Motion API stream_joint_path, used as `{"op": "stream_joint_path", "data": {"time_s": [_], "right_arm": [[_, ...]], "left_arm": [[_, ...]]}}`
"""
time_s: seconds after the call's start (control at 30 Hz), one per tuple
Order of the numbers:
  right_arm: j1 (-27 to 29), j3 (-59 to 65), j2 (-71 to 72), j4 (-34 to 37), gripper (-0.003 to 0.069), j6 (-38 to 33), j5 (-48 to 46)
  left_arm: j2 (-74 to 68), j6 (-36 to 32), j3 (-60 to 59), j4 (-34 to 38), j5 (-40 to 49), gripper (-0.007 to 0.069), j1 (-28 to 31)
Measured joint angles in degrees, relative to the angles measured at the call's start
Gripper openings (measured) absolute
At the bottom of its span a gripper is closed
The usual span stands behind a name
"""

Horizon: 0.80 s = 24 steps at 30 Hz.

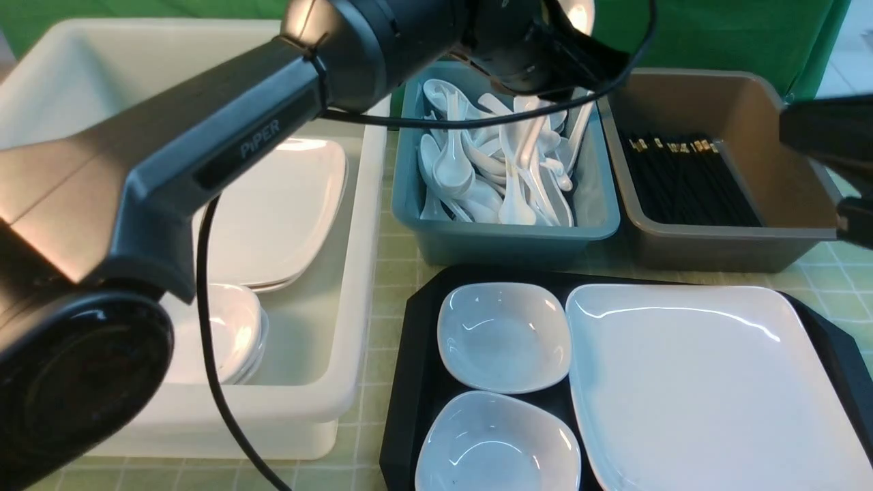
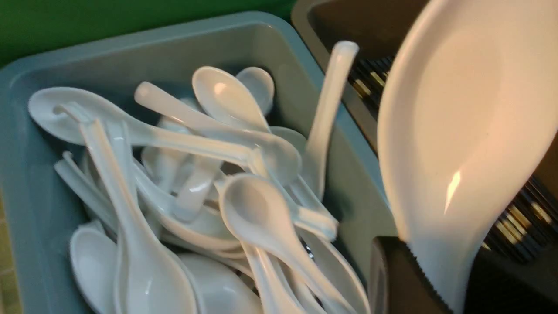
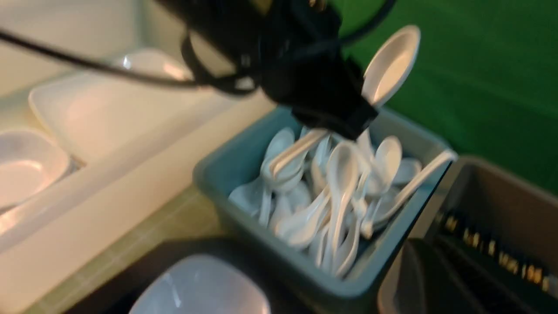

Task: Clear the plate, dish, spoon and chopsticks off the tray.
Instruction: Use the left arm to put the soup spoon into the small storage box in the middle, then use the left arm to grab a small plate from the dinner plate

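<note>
Dishes (image 1: 505, 338) beside plate (image 1: 723, 389) on tray (image 1: 399, 409); chopsticks (image 1: 682, 181), seemingly, in the bin (image 1: 723, 235) behind.
</note>
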State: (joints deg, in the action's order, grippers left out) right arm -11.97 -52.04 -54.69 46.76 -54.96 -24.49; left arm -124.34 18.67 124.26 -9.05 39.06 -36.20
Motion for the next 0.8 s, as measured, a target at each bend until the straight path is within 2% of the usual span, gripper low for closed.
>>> {"op": "stream_joint_path", "data": {"time_s": [0.17,0.23,0.3,0.33,0.4,0.47,0.57,0.6,0.7,0.73,0.77,0.8], "right_arm": [[-0.85,0.26,-0.33,1.13,0.0008,-1.60,1.53],[-1.01,0.26,-0.69,1.29,0.0010,-1.62,1.48],[-1.06,0.26,-1.19,1.33,0.0010,-1.66,1.24],[-1.06,0.26,-1.60,1.33,0.0010,-1.72,1.02],[-1.07,0.26,-2.01,1.33,0.0010,-1.72,0.67],[-1.07,0.26,-2.40,1.33,0.0010,-1.72,0.13],[-1.07,0.26,-2.47,1.33,0.0013,-1.72,-0.19],[-1.07,0.26,-2.47,1.33,0.0013,-1.72,-0.19],[-1.07,0.26,-2.47,1.39,0.0014,-1.72,-0.25],[-1.07,0.30,-2.47,1.39,0.0014,-1.72,-0.25],[-1.12,0.30,-2.47,1.39,0.0014,-1.72,-0.50],[-1.12,0.30,-2.47,1.39,0.0014,-1.72,-0.65]], "left_arm": [[-3.68,1.08,0.00,0.00,-2.84,0.0116,3.41],[-5.02,1.36,0.00,0.45,-2.41,0.0147,4.64],[-5.72,1.50,0.00,1.31,-0.61,0.0198,5.71],[-5.79,1.41,0.00,2.02,1.34,0.0266,6.51],[-5.68,0.24,0.00,2.70,3.93,0.0334,6.93],[-4.71,-2.79,0.00,4.18,8.88,0.0435,7.14],[-2.74,-5.41,0.00,6.92,14.53,0.0475,7.00],[-1.68,-6.64,0.00,8.57,17.31,0.0472,6.90],[1.02,-9.83,0.09,11.60,25.06,0.0372,5.95],[1.61,-10.87,-0.04,12.07,26.69,0.0309,5.62],[3.22,-13.15,-1.42,13.46,28.81,0.0157,4.54],[4.03,-14.11,-2.43,14.48,29.10,0.0111,4.08]]}}
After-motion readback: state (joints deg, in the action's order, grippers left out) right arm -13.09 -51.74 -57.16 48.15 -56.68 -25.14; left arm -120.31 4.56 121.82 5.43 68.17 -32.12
